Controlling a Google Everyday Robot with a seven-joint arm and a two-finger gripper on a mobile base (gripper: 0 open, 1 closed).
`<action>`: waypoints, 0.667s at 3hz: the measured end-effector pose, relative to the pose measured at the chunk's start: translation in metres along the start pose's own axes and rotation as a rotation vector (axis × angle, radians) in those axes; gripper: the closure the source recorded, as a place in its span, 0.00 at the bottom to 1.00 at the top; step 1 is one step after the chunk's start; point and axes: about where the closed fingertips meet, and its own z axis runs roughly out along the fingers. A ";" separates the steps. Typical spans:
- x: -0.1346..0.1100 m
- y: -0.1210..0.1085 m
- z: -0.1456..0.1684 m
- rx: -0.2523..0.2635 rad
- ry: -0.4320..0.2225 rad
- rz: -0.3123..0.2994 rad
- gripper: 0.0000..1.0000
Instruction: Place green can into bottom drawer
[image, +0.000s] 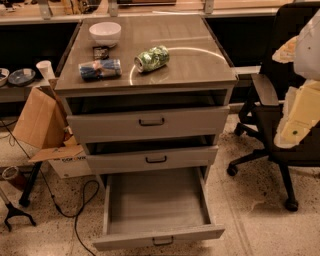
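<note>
The green can (151, 58) lies on its side on top of the grey cabinet (190, 65), near the middle. The bottom drawer (159, 239) is pulled wide open toward me, and its inside shows nothing in it. The two shallower drawers above it are slightly ajar. My arm and gripper (299, 112) appear as pale white and yellowish shapes at the right edge of the view. They are well to the right of the cabinet, away from the can, and hold nothing that I can see.
A blue and silver drink can, a white bowl (105, 32) and a small dark object (101, 51) share the cabinet top. A black office chair (265, 115) stands close on the right. A cardboard box (37, 120), a paper cup (45, 70) and floor cables (75, 210) are on the left.
</note>
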 end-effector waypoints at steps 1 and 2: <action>0.000 0.000 0.000 0.000 0.000 0.000 0.00; -0.023 -0.014 0.019 -0.006 -0.036 0.060 0.00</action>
